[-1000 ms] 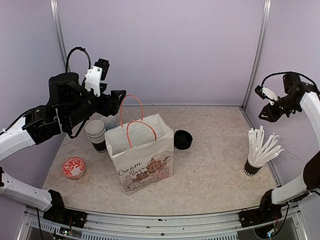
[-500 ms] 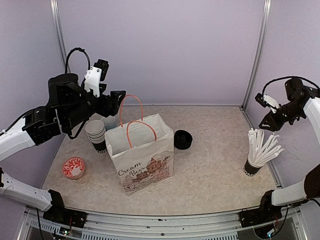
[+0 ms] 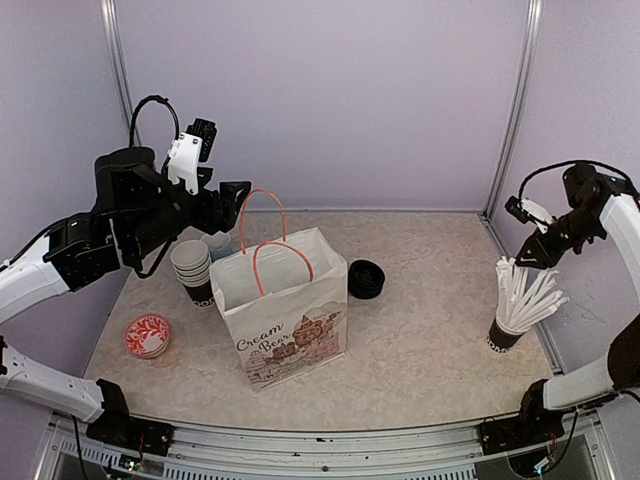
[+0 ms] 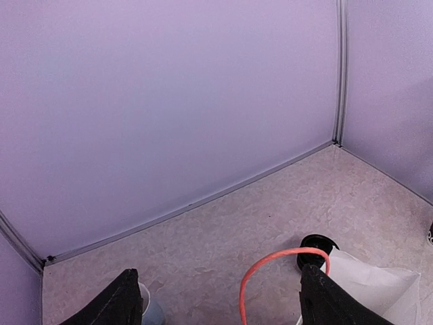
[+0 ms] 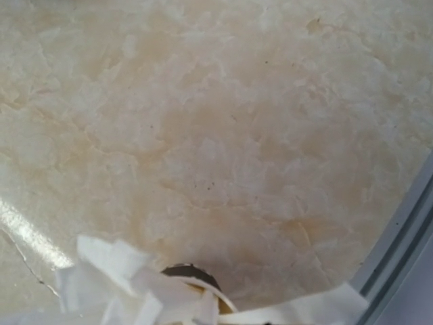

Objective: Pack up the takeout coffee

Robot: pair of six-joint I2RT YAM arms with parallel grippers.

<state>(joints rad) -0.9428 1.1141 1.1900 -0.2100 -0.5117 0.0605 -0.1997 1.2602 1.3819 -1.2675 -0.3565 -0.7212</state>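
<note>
Takeout coffee unseen; white paper bag stands upright.

1. The left arm is raised with its elbow bent, and the forearm reaches right.
2. The left gripper is held about level, its fingers wide apart.
3. The right arm stands high on the right, bent inward at the top.
4. The right gripper points down and left. Whether its jaws are parted cannot be told.
</note>
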